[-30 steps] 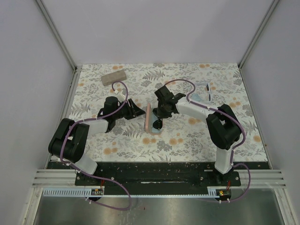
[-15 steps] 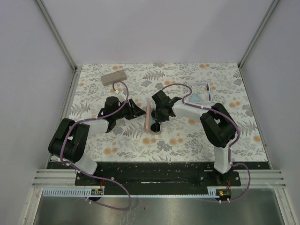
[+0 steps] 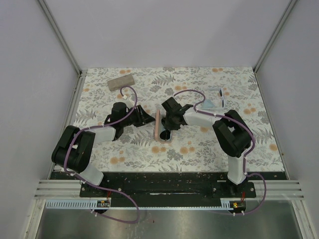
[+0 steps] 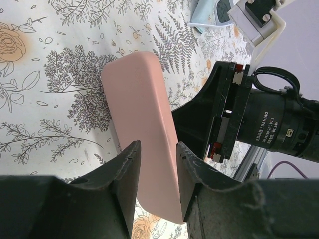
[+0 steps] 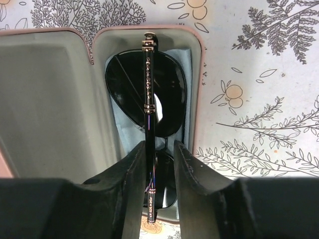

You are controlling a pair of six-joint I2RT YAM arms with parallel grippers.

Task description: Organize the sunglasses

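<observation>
Sunglasses, the black pair (image 5: 130, 89), lay inside the open pink case (image 4: 134, 99), on a blue cloth (image 5: 188, 74). My right claw (image 5: 158, 145) stood spread, one finger on either side of their upper temple, not pinching. My left claw (image 4: 158, 149) stood partly open beside the case's raised lid. White sunglasses (image 3: 220, 93) sat well to the right of the case.

The left claw (image 4: 157, 147) reaches the pink case (image 4: 134, 99) from its left side, jaws partly open beside the upright lid. The right claw (image 5: 158, 144) pitches down over the case's open half, jaws slightly parted.
</observation>
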